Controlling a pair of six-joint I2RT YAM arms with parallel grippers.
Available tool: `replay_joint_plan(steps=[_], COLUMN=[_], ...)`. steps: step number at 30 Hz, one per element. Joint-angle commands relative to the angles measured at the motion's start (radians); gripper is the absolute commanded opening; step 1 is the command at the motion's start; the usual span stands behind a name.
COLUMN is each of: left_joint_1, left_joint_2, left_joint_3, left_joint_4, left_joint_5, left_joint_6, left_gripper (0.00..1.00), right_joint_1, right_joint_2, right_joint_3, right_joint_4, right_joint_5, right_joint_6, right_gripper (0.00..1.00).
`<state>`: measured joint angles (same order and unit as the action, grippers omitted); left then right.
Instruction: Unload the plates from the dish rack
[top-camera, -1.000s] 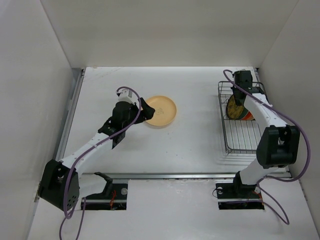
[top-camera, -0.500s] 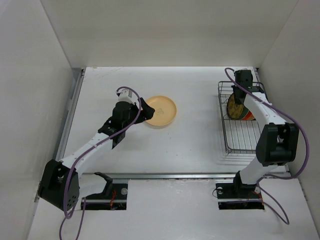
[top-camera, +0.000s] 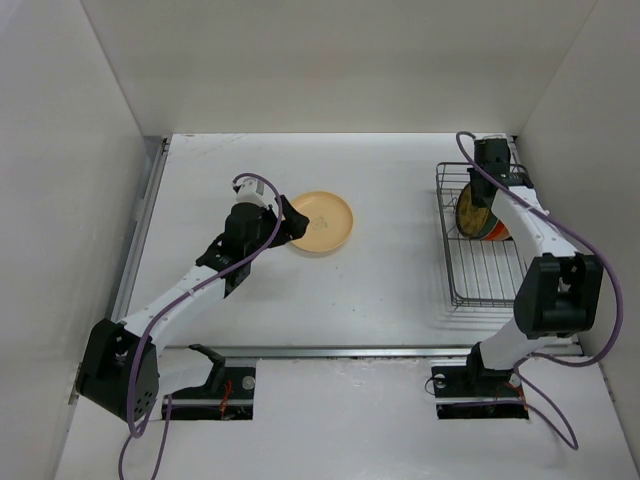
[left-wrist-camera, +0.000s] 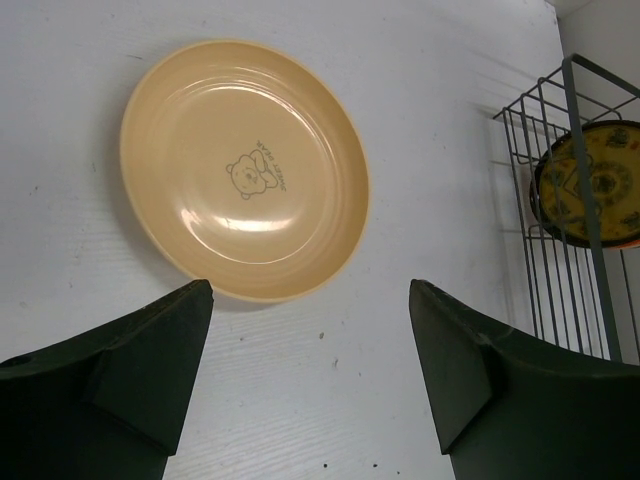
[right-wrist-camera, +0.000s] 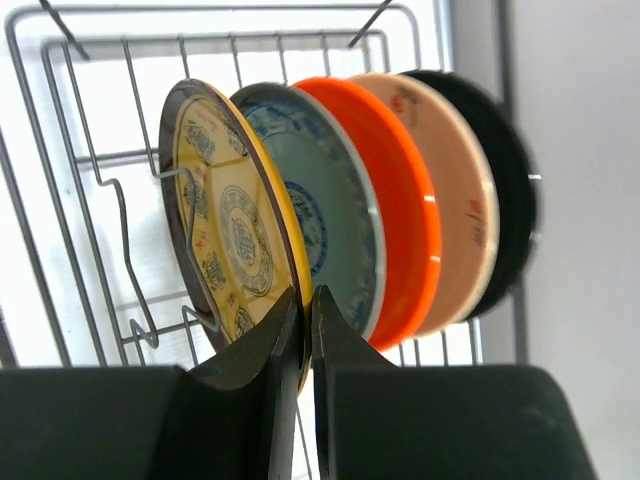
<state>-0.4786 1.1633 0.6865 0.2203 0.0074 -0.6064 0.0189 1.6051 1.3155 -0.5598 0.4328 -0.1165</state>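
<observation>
A peach-tan plate (top-camera: 320, 222) (left-wrist-camera: 245, 168) lies flat on the table. My left gripper (top-camera: 290, 222) (left-wrist-camera: 310, 290) stands open just short of its near rim, nothing between the fingers. The dish rack (top-camera: 480, 275) (right-wrist-camera: 80, 150) at the right holds several plates on edge. In order they are the yellow-patterned plate (top-camera: 466, 212) (right-wrist-camera: 225, 220), a light blue one (right-wrist-camera: 335, 240), an orange-red one (right-wrist-camera: 400, 210), a beige one (right-wrist-camera: 455, 200) and a dark one (right-wrist-camera: 510, 190). My right gripper (top-camera: 480, 198) (right-wrist-camera: 305, 300) is shut on the yellow plate's rim, which still stands in the rack.
White walls enclose the table on the left, back and right, and the rack (left-wrist-camera: 560, 250) stands close to the right wall. A metal rail (top-camera: 350, 350) runs along the near edge by the arm bases.
My right gripper's jaws have closed onto the yellow plate's rim and its wrist has shifted slightly to the right. The left arm and the peach plate have not moved.
</observation>
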Motion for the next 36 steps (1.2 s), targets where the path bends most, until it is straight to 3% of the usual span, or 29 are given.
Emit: replay_joint_plan(steps=[1, 10, 14, 21, 22, 25, 29, 36], left_joint_1=[-0.006, -0.006, -0.006, -0.006, -0.006, -0.026, -0.054, -0.117], left_joint_2=[-0.007, -0.007, 0.003, 0.024, 0.036, 0.082, 0.124, 0.167], left_joint_3=[-0.004, -0.004, -0.004, -0.044, -0.044, -0.033, 0.004, 0.074], left_joint_4=[0.042, 0.042, 0.096, 0.332, 0.358, 0.418, 0.418, 0.352], left_joint_5=[-0.009, -0.009, 0.066, 0.402, 0.495, 0.595, 0.615, 0.603], left_joint_6=[0.014, 0.014, 0.034, 0.059, 0.059, 0.068, 0.108, 0.164], left_gripper=[0.76, 0.76, 0.76, 0.76, 0.76, 0.75, 0.74, 0.71], right_joint_1=[-0.004, -0.004, -0.004, 0.007, 0.024, 0.067, 0.131, 0.216], right_joint_2=[-0.100, -0.230, -0.310, -0.396, -0.396, -0.419, -0.428, -0.418], right_joint_3=[0.025, -0.022, -0.042, -0.062, -0.071, -0.094, -0.084, -0.073], right_joint_4=[0.044, 0.135, 0.156, 0.066, 0.051, 0.026, -0.029, -0.077], right_joint_5=[0.013, 0.109, 0.087, -0.326, -0.448, -0.645, -0.800, -0.884], right_joint_6=[0.050, 0.051, 0.051, 0.040, 0.040, 0.028, -0.015, -0.060], right_gripper=[0.00, 0.00, 0.00, 0.00, 0.00, 0.00, 0.00, 0.00])
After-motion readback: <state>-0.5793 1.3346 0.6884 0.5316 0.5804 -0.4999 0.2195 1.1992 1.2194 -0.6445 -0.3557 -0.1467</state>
